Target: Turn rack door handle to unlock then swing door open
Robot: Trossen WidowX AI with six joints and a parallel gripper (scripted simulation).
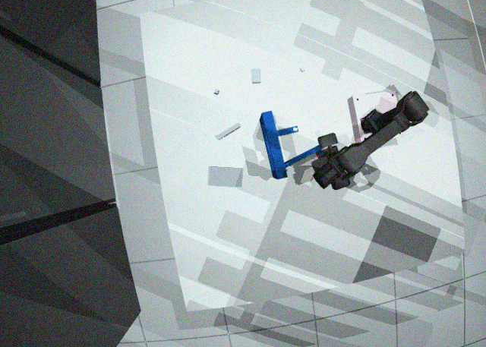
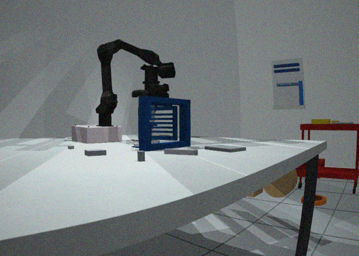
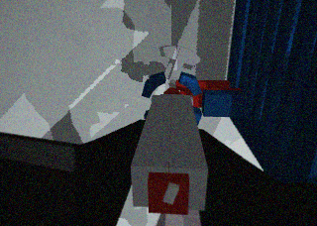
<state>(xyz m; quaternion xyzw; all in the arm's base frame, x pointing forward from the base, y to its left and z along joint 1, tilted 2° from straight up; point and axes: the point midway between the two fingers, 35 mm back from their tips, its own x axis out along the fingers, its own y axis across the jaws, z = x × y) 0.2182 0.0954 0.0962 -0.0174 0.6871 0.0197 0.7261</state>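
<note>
The blue rack frame stands upright on the table. Its blue door is swung far out, roughly square to the frame; the exact angle is hard to tell. In the wrist view the slatted door fills the right side. The grey upright handle has a red top with a pale slanted mark; red and blue parts show at its lower end. How far it is turned is unclear. My gripper points down and is shut on the handle. The fingertips are hidden in the top and exterior views.
A blue catch arm sticks out from the frame. Behind the frame lie a grey slab, a thin bar, a small block and small cubes. The arm's pale pink base stands beyond the door.
</note>
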